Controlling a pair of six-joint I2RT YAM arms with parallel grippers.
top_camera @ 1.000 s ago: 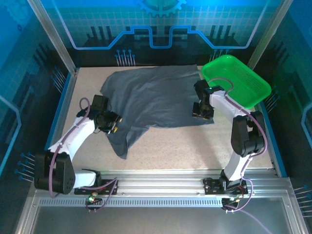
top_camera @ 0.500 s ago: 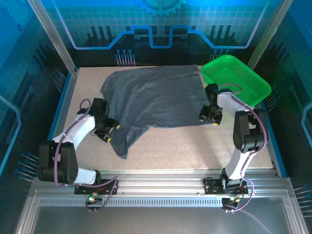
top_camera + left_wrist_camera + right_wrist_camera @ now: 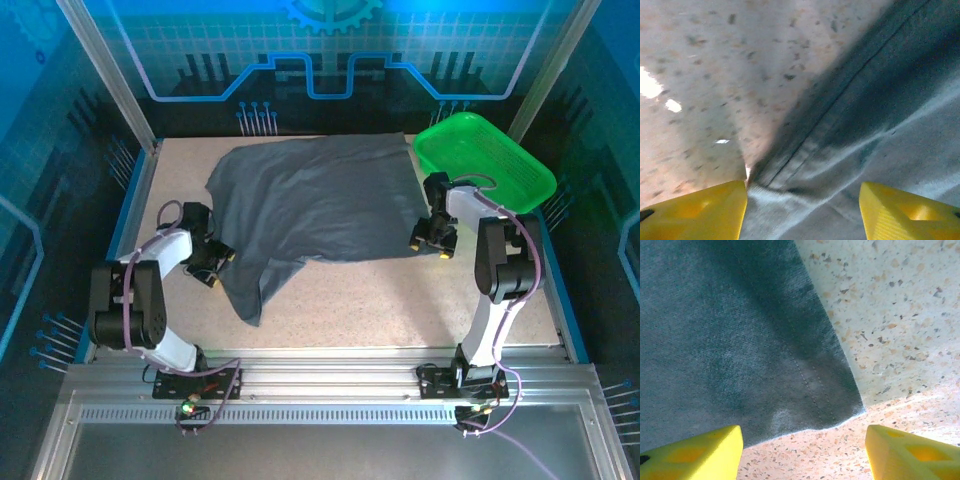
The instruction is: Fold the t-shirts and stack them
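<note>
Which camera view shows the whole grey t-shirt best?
The top external view: the t-shirt lies spread on the table with nearly its full outline visible. The left wrist view gives a close, blurred seamed edge; the right wrist view gives one stitched corner.

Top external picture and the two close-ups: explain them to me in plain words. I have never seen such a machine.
The wide picture looks down from above on two robot arms, the left arm and the right arm, bolted at the near edge of a speckled table. Each ends in two yellow-tipped fingers.

On the table lies a dark slate-grey cloth t-shirt, spread out but rumpled. At the far right sits a bright green plastic tray.

The close-ups come from a camera on each wrist. The left fingers stand apart with a hemmed edge of the shirt between them. The right fingers stand apart at a hemmed corner of the shirt. Nothing is held.
</note>
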